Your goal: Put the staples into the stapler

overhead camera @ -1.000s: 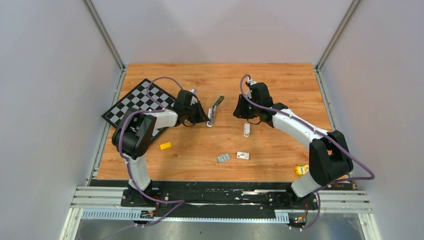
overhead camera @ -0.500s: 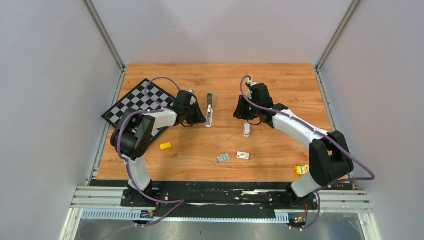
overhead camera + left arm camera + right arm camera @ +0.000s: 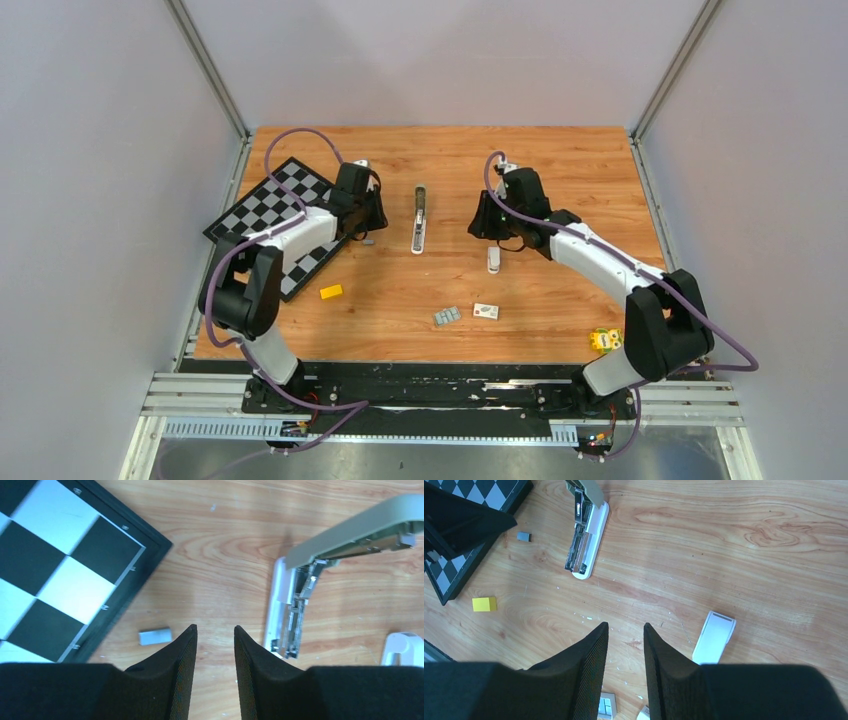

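Top external: my left arm has pulled back from the stapler (image 3: 419, 218) toward the checkerboard (image 3: 260, 205). A second ago the left gripper (image 3: 215, 630) was shut at the stapler's near end, with the stapler lying skewed. Now the stapler lies straight on the wood with nothing holding it. Left wrist view shows its top arm swung up off the metal channel. I can't tell whether the channel is loaded. My reading: the stapler is set down open and loading is still to do. Left jaws are a little apart, with only bare wood between them. The stapler's base lies just right of my right-hand finger, not touching. A short grey strip of staples (image 3: 155, 636) lies just left of my other finger, beside the checkerboard's edge, so it is outside the jaws. The right gripper (image 3: 625, 627) hangs a little open and empty, well apart from the stapler.
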Action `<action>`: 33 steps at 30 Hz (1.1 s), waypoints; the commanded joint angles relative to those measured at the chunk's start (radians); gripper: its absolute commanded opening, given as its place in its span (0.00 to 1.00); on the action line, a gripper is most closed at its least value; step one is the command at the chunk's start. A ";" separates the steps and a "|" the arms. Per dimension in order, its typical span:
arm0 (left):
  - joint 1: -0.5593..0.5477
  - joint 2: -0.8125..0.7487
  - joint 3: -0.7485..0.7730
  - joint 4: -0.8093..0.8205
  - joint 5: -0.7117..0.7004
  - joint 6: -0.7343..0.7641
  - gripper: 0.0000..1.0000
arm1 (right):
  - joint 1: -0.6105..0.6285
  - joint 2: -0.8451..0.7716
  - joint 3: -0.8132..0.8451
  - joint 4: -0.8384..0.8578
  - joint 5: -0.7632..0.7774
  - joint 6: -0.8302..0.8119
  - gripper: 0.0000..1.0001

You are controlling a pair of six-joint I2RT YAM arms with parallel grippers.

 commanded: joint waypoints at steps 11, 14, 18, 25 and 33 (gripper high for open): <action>0.056 0.101 0.079 -0.055 0.036 0.179 0.34 | -0.013 -0.075 -0.017 -0.022 -0.001 -0.040 0.36; 0.061 0.122 0.088 -0.070 0.036 0.191 0.34 | -0.014 -0.082 -0.020 -0.023 0.000 -0.043 0.36; 0.062 0.147 0.089 -0.067 0.057 0.195 0.34 | -0.018 -0.086 -0.022 -0.025 -0.002 -0.045 0.36; 0.067 0.160 0.090 -0.116 0.028 0.199 0.34 | -0.022 -0.099 -0.029 -0.031 0.001 -0.052 0.36; 0.068 0.144 0.100 -0.223 -0.011 0.205 0.34 | -0.030 -0.112 -0.035 -0.030 0.000 -0.053 0.36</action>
